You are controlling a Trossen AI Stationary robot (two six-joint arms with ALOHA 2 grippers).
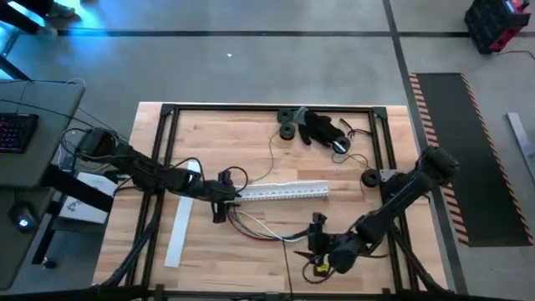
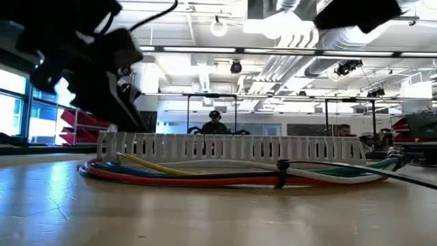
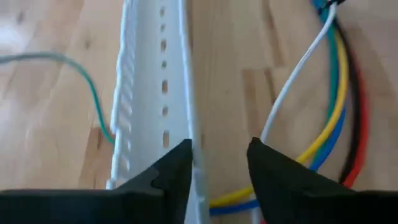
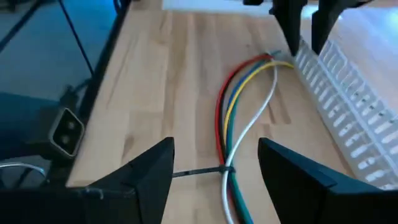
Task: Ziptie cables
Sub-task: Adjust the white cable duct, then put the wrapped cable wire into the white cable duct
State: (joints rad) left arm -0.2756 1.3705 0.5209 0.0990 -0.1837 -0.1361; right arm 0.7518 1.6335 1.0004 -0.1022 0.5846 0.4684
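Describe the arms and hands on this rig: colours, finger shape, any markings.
Both arms are dark, jointed tubes. The left hand has two black, wedge-shaped fingers; so does the right hand, with broader, angular ones. The right arm shows a yellow marking near its wrist in the high view.

Robotics lab / industrial workshop. Butcher-block table (image 1: 209, 251) in black metal frame (image 1: 251, 109) on grey concrete floor (image 1: 251, 67). Hazard-striped mat (image 1: 468, 150) beyond table's right edge, keyboard desk (image 1: 33, 134) past left edge. Low view: open ceiling with exposed ducts (image 2: 287, 65) and round lamps (image 2: 218, 27), more framed rigs (image 2: 212, 113) behind, seated person (image 2: 214, 123) at one.
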